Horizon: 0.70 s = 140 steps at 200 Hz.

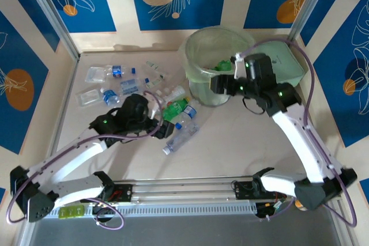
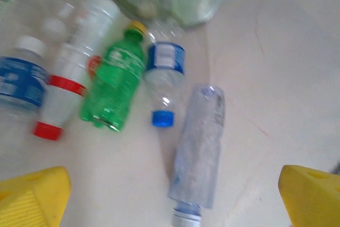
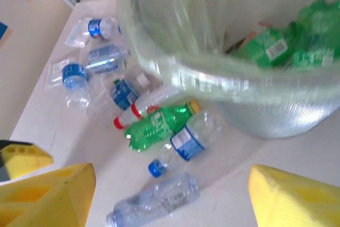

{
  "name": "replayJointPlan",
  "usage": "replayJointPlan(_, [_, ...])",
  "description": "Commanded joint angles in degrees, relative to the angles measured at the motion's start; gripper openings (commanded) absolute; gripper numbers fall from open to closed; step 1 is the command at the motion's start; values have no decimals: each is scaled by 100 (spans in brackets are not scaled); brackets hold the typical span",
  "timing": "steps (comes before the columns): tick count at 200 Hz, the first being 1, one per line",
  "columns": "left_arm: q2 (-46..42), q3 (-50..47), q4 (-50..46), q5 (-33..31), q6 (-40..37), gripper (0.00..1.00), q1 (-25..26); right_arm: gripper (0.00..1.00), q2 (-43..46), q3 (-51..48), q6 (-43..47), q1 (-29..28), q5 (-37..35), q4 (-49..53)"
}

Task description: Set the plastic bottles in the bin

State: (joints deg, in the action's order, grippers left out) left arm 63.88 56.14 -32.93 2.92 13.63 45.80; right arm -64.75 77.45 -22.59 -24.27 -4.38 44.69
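The bin (image 1: 199, 73), a pale-green bucket, stands at the back and holds green bottles (image 3: 287, 46). In front of it lie a green bottle (image 1: 176, 108), a blue-labelled clear bottle (image 1: 188, 113), a white bottle with a red cap (image 1: 173, 93) and a crushed clear bottle (image 1: 180, 136). My left gripper (image 2: 172, 198) hangs open above the crushed clear bottle (image 2: 199, 147), with nothing between its yellow fingertips (image 2: 32, 195). My right gripper (image 3: 170, 200) stands open and empty beside the bin's front rim (image 3: 212, 78), high over the same bottles (image 3: 159, 123).
More clear bottles and flat clear packets (image 1: 95, 75) lie scattered at the back left. A flat pale-green lid (image 1: 288, 61) rests behind the right arm, next to the bin. Metal posts and walls frame the table.
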Motion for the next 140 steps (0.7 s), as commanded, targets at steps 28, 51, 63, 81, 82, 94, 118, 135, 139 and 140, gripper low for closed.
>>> replayJointPlan(28, [1356, 746, -824, -258, -113, 99, 526, 76, 1157, -983, -207, 84, 219, -332])
replayJointPlan(51, [1831, 774, -778, -315, -157, 99, 548, 76, 1523, -1206, -211, 265, 306, -286])
replayJointPlan(63, [2013, 759, -682, -243, -158, 99, 555, 76, 1683, -1295, -203, 354, 382, -270])
replayJointPlan(81, [2266, 715, -505, -178, -138, 99, 564, 79, 1857, -1441, -307, 536, 448, -289])
replayJointPlan(82, [2277, 710, -496, -178, -139, 99, 563, 79, 1877, -1451, -316, 554, 461, -296])
replayJointPlan(94, [2488, 707, -427, -206, -167, 99, 561, 79, 1952, -1532, -459, 790, 777, -358])
replayJointPlan(118, [2969, 793, -370, -292, -141, 99, 567, 78, 2054, -1731, -764, 1126, 1484, -628])
replayJointPlan(135, [3246, 819, -266, -231, -57, 98, 562, 78, 2059, -1776, -818, 1203, 1635, -681])
replayJointPlan(139, [3308, 809, -236, -195, -45, 98, 570, 78, 2059, -1763, -814, 1213, 1646, -668])
replayJointPlan(140, [3325, 810, -229, -191, -36, 98, 566, 78, 2057, -1766, -811, 1218, 1649, -665])
